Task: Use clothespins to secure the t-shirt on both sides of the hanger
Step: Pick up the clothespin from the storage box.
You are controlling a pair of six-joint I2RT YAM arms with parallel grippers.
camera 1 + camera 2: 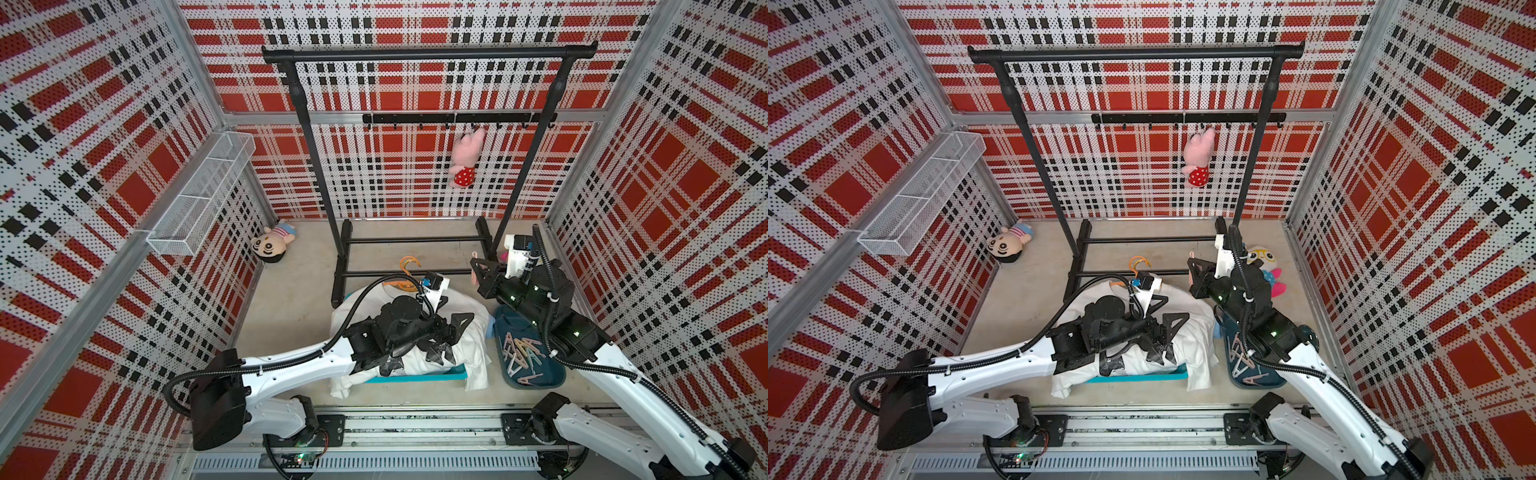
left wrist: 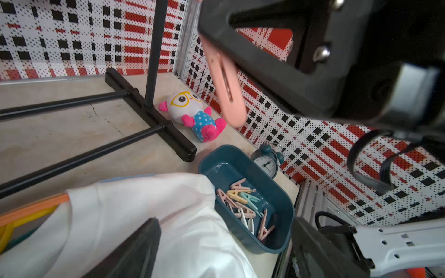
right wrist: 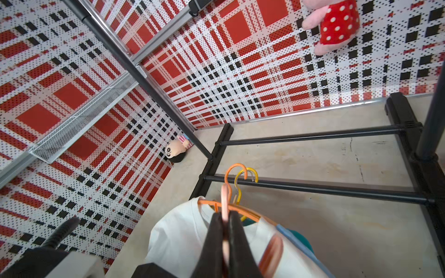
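The right gripper (image 3: 225,216) is pinched tight on a single pink clothespin (image 2: 226,91), which sticks out past its fingertips. It is held in the air, clear of the tabletop (image 1: 291,299), near the foot of the black rack (image 1: 484,232).

The t-shirt (image 1: 469,353) lies flat below it, toward the left arm's side. It is draped over an orange hanger (image 3: 236,164) whose hook points at the rack. In the right wrist view the clothespin's long axis runs almost straight at the collar and hook. That puts it roughly in line with the hook and across the hanger's shoulder bars (a crossing that a clip over the shoulder needs, I would judge).

The shoulder nearer the right arm is the one beside the blue bin (image 2: 216,163), where the other clothespins (image 2: 243,202) lie in a loose heap. From the held clothespin, that shoulder is lower and a little back toward the robot.

The left gripper (image 1: 457,308) hangs over the middle of the t-shirt with its jaws wide apart and nothing between them. It is the nearer of the two to the cloth and looks placed to steady it. Whether the held clothespin's mouth is sprung open I cannot tell.
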